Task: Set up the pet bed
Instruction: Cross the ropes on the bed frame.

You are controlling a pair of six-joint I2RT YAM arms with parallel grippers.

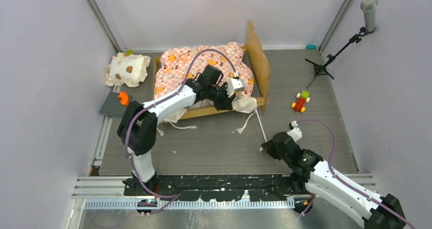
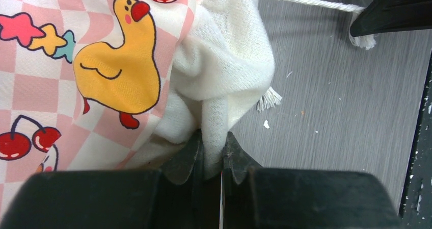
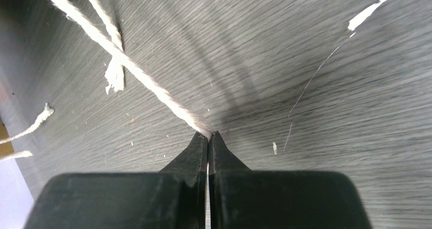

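Cream woven ruffle (image 2: 229, 60) clamped in the left fingers (image 2: 198, 147), black tips close together with only a fold of cloth between. At 9 o'clock of that fold, pink-and-white checked mattress (image 2: 30, 86) printed with a yellow-orange duck (image 2: 117, 71), red cherries (image 2: 25, 142) and coloured stars (image 2: 35, 32). Right fingers (image 3: 204, 142) pressed shut on the end of a cream twisted tie cord (image 3: 147, 83), stretched straight toward 10 o'clock across the grey wood-grain counter (image 3: 331, 111).

Pet bed (image 1: 257, 60) at 12 o'clock of the counter in the top view, near the back wall: light-wood frame, wavy-topped headboard upright on the 3 o'clock side, mattress rumpled and bunched on the frame rather than flat, ruffled corner spilling over the near rail at 5 o'clock. Left fingers at that corner; right fingers well apart, at 5 o'clock from the bed, joined to it by the cord.

Only from above: small cream ruffled pillow (image 1: 127, 70) with brown spots just beside the bed at 9 o'clock; grey plate (image 1: 113, 105) with an orange piece (image 1: 123, 98) toward 8 o'clock; coloured toy blocks (image 1: 301, 101) at 3 o'clock; microphone stand (image 1: 326, 60) at 2 o'clock. Only from the left wrist: the print in detail, plus the weave of the ruffle. From the right wrist: a second loose cord (image 3: 114, 50) with a frayed end, crossing the tight one, and a white scrap (image 3: 377, 7) on the counter at 1 o'clock.
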